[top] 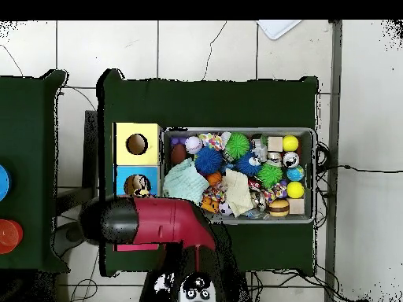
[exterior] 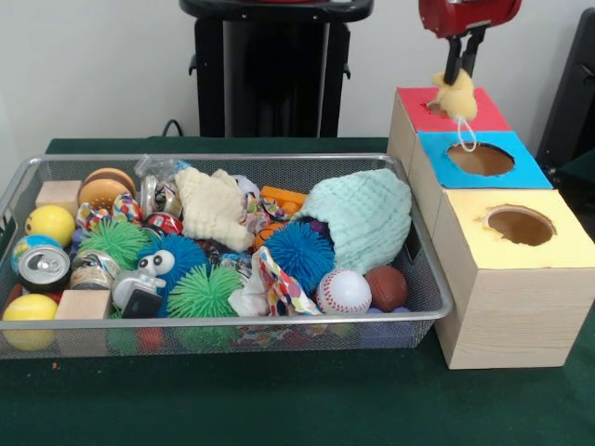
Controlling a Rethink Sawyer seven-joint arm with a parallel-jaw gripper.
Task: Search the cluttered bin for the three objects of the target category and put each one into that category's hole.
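Pincer (exterior: 459, 67) clamped on the pale yellow toy (exterior: 456, 95) above the blue-topped box's hole (exterior: 437, 108); centre it over the hole, then release

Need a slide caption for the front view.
Pincer holds pale yellow toy above the blue box's hole, beside the cluttered bin.

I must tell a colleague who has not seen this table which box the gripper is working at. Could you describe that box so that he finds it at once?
Beside the wire mesh bin stands a row of three pale wooden boxes. It is the blue-topped box, the middle one, between the red-topped box and the yellow-topped box. Only over it does the gripper hold a pale yellow soft toy.
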